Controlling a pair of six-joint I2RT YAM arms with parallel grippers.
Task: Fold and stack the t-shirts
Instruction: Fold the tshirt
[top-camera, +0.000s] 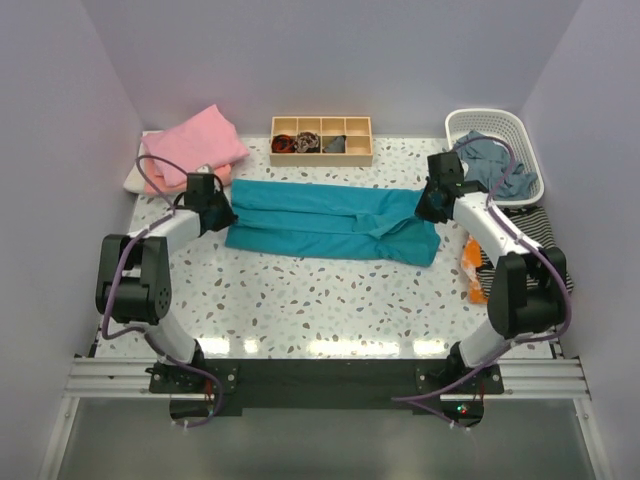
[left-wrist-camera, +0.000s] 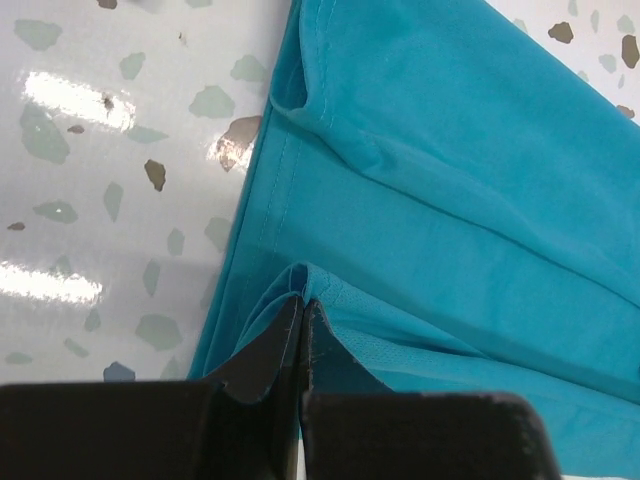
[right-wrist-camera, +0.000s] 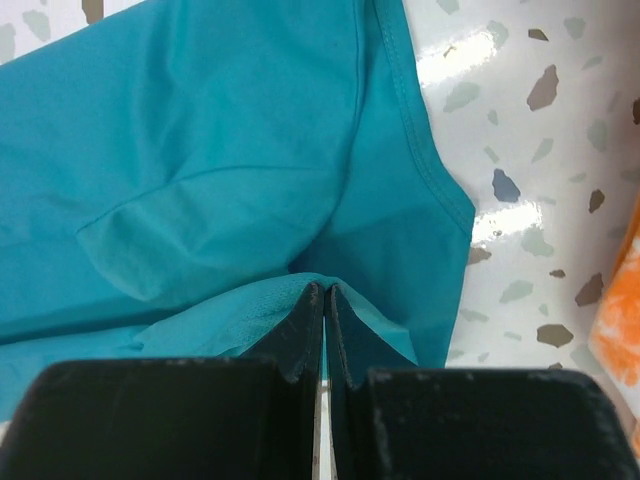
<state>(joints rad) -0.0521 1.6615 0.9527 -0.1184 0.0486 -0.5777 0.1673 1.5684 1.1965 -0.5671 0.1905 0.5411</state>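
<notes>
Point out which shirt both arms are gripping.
The teal t-shirt partly folded mid-table, pinched at both ends; the pink one lies at the back left, untouched.

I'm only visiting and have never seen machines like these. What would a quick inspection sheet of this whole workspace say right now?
Surface: speckled white table, glossy with glare.
Job's things: teal shirt partly folded mid-table; pink shirt folded at the far left, on a white folded cloth.
Clutter: wooden divided tray, white basket holding grey-blue cloth, striped cloth, orange item.
Grippers: left gripper and right gripper each shut on the teal shirt, at opposite ends.
Cables: purple cables loop along both arms.
Surroundings: plain pale walls; nothing else seen.
</notes>
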